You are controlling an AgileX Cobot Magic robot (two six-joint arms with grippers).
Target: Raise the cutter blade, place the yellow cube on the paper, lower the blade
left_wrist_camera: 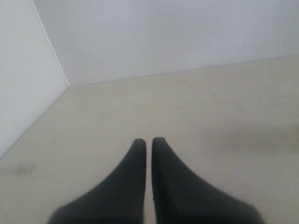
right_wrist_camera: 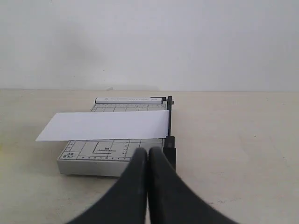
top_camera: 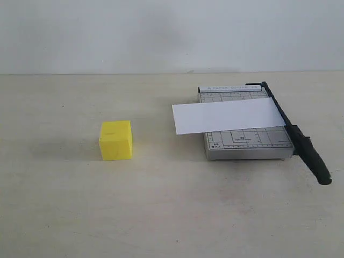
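Both arms are parked and empty. The left tool (left_wrist_camera: 148,142) has its dark fingers drawn to a hairline slit over bare pale beige counter (left_wrist_camera: 210,116), and the right tool (right_wrist_camera: 148,151) is pinched fully together. Straight ahead of the right tool sits the small grey gridded trimmer base (right_wrist_camera: 84,151), with the long thin black cutter blade (top_camera: 290,129) lying flat along its edge and its thick rounded handle pointing back toward that tool. The plain white rectangular sheet of paper (top_camera: 228,115) lies across the base, with one end overhanging on the side away from the blade. The solid, bright yellow cube (top_camera: 116,140) waits well apart on the left tool's side, outside that tool's own view. Trouble spots, as I read it: the right tool must spread to take the handle, which its own fingers hide, so alignment is hard to judge. A jerky lift could drag the base or flick the loose paper. A cube set on the overhang would tip, and one set too near the cutting edge would block the blade.
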